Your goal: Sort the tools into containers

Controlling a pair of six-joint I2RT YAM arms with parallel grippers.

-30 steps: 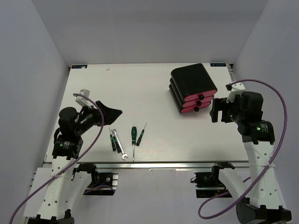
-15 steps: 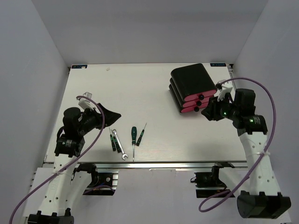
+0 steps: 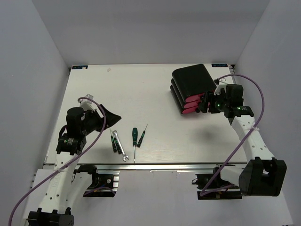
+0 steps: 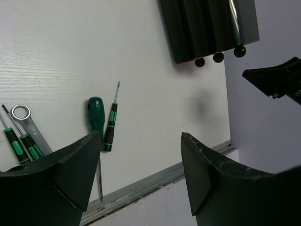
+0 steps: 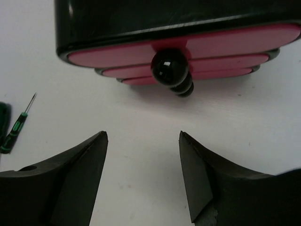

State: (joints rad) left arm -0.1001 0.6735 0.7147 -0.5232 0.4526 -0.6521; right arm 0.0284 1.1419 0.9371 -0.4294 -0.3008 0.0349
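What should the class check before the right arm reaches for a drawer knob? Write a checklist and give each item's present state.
1. The right gripper is open: ok.
2. The top knob sits in line with the gap between its jaws: ok, slightly off centre.
3. The path from that gripper to the drawers is free: ok.
4. A drawer is open to take tools: not ok, all three are shut.
5. The left gripper is open and empty: ok.
6. The wrench and screwdrivers lie loose on the table: ok.

The right claw (image 3: 205,103) has moved in close to the drawers (image 3: 194,81).
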